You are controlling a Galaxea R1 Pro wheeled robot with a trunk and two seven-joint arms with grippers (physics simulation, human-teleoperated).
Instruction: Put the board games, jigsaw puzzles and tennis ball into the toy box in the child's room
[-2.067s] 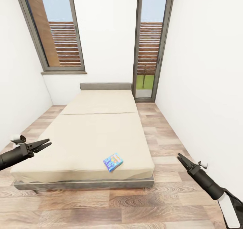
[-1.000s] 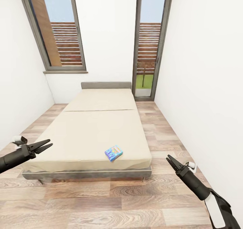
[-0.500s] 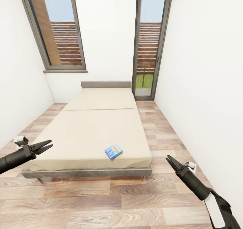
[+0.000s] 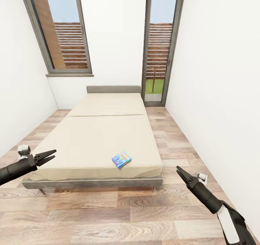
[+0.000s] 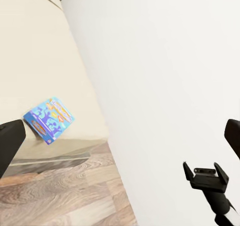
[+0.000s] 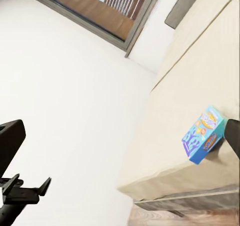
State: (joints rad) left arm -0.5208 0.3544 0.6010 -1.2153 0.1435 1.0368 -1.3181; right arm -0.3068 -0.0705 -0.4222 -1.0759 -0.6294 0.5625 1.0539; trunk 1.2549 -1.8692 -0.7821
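Note:
One blue board game (image 4: 121,160) with a colourful cover lies flat near the foot end of the beige bed (image 4: 101,136), towards its right corner. The left wrist view catches the same board game (image 5: 49,119), and so does the right wrist view (image 6: 203,134). My left gripper (image 4: 46,156) hangs open at the bed's left foot corner, holding nothing. My right gripper (image 4: 180,173) is open and empty over the floor, right of the bed's foot. Both stand well apart from the game.
The bed fills the middle of a narrow room with white walls close on both sides. A window (image 4: 59,31) and a glass door (image 4: 159,46) are in the far wall. Wooden floor (image 4: 108,216) runs around the bed.
The camera has drawn back from the bed, so the bed and game look smaller and farther. The game lies where it was. My right gripper sits further left in the picture.

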